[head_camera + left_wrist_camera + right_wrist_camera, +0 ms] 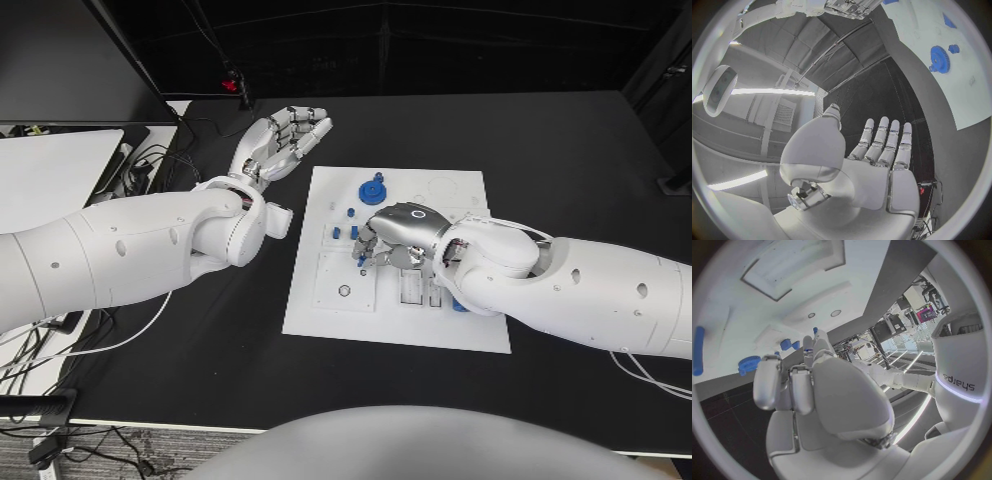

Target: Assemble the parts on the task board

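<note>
The white task board (pixel 329 300) lies in the middle of the black table. A blue gear (pixel 374 190) stands near its far edge, with small blue parts (pixel 346 222) just nearer on the board's left side. My right hand (pixel 397 238) hovers low over the board's middle. Its fingers are drawn together against the thumb, and a small blue part (pixel 815 331) shows at their tips. The right wrist view also has the gear (pixel 749 364) and a blue bar (pixel 698 342). My left hand (pixel 284 140) is off the board's far left corner, fingers straight and apart, holding nothing (pixel 879 160).
A white surface (pixel 51 170) and loose cables (pixel 144 165) lie at the table's left edge. A small red object (pixel 231 85) sits at the far left. Bare black table (pixel 577 170) stretches right of and behind the board.
</note>
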Tool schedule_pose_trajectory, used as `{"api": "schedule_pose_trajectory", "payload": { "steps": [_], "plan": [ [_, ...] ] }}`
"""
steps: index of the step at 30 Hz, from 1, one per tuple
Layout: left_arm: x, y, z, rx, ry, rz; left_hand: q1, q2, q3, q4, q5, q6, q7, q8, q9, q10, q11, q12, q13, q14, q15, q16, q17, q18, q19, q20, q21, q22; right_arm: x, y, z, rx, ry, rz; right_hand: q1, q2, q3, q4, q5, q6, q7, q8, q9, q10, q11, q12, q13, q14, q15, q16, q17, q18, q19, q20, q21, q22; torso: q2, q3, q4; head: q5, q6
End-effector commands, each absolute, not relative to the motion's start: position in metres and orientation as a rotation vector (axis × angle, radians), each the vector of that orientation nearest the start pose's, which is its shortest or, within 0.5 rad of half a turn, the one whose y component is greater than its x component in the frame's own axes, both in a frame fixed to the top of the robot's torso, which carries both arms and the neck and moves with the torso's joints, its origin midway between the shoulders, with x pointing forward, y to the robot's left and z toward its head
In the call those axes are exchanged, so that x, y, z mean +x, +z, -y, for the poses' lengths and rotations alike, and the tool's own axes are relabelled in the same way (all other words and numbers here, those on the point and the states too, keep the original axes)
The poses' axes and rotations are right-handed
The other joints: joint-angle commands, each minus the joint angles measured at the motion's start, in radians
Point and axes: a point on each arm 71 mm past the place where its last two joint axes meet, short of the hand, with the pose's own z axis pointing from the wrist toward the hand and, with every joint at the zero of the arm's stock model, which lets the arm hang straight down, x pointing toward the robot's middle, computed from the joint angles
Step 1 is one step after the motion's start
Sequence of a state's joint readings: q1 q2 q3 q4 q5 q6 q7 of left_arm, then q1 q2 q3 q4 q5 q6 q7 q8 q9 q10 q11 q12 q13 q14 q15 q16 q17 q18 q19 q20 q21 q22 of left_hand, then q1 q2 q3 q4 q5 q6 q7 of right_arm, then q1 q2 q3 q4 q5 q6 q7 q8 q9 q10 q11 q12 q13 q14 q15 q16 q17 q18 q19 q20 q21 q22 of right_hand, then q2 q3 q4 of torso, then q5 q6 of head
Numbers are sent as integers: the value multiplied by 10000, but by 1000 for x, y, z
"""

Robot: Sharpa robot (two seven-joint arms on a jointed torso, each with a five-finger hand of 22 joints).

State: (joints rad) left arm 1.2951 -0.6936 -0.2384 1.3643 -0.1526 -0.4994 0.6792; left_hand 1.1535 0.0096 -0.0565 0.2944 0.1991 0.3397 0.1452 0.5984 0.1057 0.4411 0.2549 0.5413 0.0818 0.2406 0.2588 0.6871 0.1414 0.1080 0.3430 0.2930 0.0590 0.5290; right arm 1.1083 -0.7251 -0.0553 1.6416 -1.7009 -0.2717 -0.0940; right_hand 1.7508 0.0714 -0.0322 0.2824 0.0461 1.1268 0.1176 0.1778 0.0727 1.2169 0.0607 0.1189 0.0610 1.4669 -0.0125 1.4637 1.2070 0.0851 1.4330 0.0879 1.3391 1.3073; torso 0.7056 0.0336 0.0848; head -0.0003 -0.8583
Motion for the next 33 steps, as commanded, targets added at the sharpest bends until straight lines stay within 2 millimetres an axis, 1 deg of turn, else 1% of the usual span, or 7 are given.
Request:
{"api": "schedule_pose_trajectory", "payload": {
  "steps": [1,18,21,23,33],
  "plan": [
    [505,-176,-186,-6008,-14959,-11554,-19,102,-56,-23,52,-66,1494,58,-9,-74,25,58,-15,-67,-9,33,-14,-185,78,-13,56,10,426,-217,101,-5248,7806,-16603,63,7,53,-12,33,-10,63,-54,7,34,32,-78,-13,406,-13,-23,-4,-145,9,39,-67,620,-2,-5,4,5,-9],
    [505,-176,-187,-6013,-14942,-11549,-19,102,-56,-23,52,-66,1494,58,-9,-74,25,58,-15,-67,-9,33,-14,-185,78,-13,56,10,426,-222,100,-5542,7444,-17009,61,-7,79,-10,32,-23,78,-86,1,33,47,-131,-12,406,-1,-26,-3,-133,-18,48,-112,585,-4,1,-9,2,-81],
    [505,-176,-187,-6014,-14934,-11548,-19,102,-56,-23,52,-66,1494,58,-9,-74,25,58,-15,-67,-9,33,-14,-185,78,-13,56,10,427,-222,101,-5549,7418,-17043,57,-7,88,-7,32,-31,84,-98,-2,32,52,-148,-12,406,3,-26,-1,-131,-23,52,-120,579,-3,2,0,-3,-85],
    [506,-176,-187,-6014,-14935,-11549,-3,131,-76,-22,64,-75,1494,84,-20,-79,25,92,-25,-67,-11,61,-36,-182,90,-13,61,4,427,-223,101,-5565,7413,-17062,55,-8,92,-6,32,-34,86,-104,-3,31,54,-157,-12,406,5,-26,1,-130,-25,54,-124,577,-3,2,0,-3,-85],
    [506,-176,-187,-6016,-14935,-11551,-3,131,-76,-22,64,-75,1494,84,-20,-79,25,92,-25,-67,-11,61,-36,-182,90,-13,61,4,427,-225,98,-5655,7396,-17197,50,-6,109,-1,32,-46,94,-123,-7,29,61,-185,-11,407,12,-27,4,-130,-28,59,-128,575,-4,1,1,-19,-92]
  ]
}}
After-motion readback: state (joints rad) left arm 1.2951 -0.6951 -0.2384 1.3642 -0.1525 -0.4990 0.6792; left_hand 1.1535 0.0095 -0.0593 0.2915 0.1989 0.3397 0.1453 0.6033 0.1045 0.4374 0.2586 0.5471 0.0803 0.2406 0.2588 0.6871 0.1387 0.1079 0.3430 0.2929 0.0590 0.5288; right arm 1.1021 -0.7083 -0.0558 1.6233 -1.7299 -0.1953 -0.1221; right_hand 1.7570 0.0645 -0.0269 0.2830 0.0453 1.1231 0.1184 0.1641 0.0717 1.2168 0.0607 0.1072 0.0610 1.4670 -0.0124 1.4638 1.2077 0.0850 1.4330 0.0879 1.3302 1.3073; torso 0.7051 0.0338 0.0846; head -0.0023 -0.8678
